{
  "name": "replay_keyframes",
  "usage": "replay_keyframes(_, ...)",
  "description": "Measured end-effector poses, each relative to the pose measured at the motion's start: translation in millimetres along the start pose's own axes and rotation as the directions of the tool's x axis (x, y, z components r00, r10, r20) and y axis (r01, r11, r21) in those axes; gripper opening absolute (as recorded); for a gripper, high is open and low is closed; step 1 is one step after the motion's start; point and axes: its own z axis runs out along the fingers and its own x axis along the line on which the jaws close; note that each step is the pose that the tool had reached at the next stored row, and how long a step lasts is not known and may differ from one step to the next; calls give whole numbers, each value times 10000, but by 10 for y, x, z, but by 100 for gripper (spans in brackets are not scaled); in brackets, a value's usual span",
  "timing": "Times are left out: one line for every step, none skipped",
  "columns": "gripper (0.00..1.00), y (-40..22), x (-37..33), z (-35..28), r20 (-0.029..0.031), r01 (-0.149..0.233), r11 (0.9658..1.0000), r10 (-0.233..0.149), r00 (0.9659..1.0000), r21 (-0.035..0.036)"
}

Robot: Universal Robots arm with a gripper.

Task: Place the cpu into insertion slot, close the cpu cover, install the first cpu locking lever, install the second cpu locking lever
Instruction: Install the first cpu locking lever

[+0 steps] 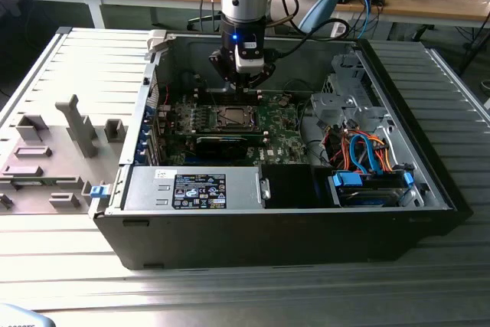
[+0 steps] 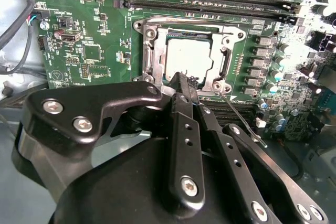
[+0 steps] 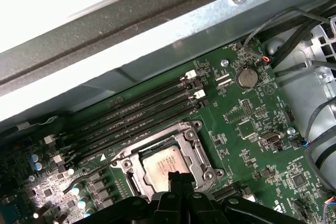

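The cpu (image 2: pixel 186 56) lies flat in the insertion slot (image 1: pixel 230 118) on the green motherboard, its silver top showing. The cpu cover (image 2: pixel 152 51) lies down around it as a metal frame, and its window leaves the chip (image 3: pixel 165 163) bare. My gripper (image 2: pixel 185 80) is shut with nothing between its fingers. Its tips hover at the socket's edge, over the cover's rim (image 3: pixel 191 148). A thin wire locking lever (image 2: pixel 239 116) sticks out from one socket corner, away from the frame. In the first wrist view a lever (image 3: pixel 86 174) runs along the socket's side.
Black memory slots (image 3: pixel 142 111) run beside the socket. The open case holds a power supply (image 1: pixel 195 189) at the front and a drive cage with orange and blue cables (image 1: pixel 367 158) at the exterior view's right. A grey fixture plate (image 1: pixel 53 151) lies at the left.
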Motion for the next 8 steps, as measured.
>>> replay_keyframes(11,0,0,0,0,12,10000,-12,10000,-1)
replay_keyframes(11,0,0,0,1,21,10000,-21,10000,-1)
replay_keyframes(11,0,0,0,0,29,10000,-29,10000,-1)
replay_keyframes(11,0,0,0,1,40,10000,-40,10000,-2)
replay_keyframes(11,0,0,0,1,48,10000,-48,10000,-2)
replay_keyframes(11,0,0,0,1,113,9999,-113,9999,-4)
replay_keyframes(11,0,0,0,2,189,9998,-189,9998,-7)
replay_keyframes(11,0,0,0,2,219,9998,-219,9998,-8)
